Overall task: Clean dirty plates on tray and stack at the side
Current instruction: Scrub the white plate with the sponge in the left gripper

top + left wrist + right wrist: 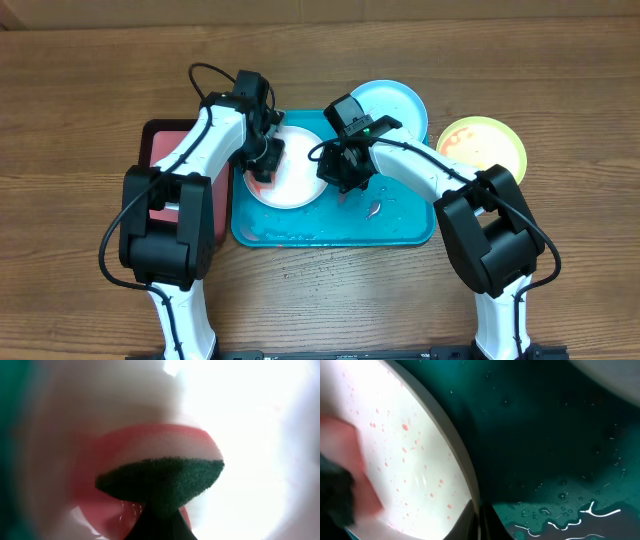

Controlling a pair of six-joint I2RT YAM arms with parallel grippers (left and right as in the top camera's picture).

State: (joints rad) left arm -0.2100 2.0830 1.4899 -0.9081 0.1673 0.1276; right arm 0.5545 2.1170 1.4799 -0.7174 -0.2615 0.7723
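You are working at a wooden table [80,60], and the turquoise tray [400,218] is lying in the middle of it, between your two arms. A smaller dark red tray [165,135] is sitting just beside its left edge, partly hidden under your left arm.

The white plate [300,180] is resting inside the turquoise tray, toward its left half. The light blue plate [395,100] is sitting at the tray's far right corner, partly over the rim. The yellow-green plate [485,150] is lying on the table to the right of the tray, near the blue one, with orange-red smears showing on it.

Your left gripper [265,158] is clamping a sponge [160,477], and it is pressing down on the white plate's left side. The sponge's dark green scouring face is pointing at the wrist camera, with a pink layer behind it.

Your right gripper [345,178] is sitting at the white plate's right rim. Its fingers are standing narrow and seem to be pinching that rim.

Red specks [405,426] are dotting the plate, and water [560,520] is pooling on the tray floor.
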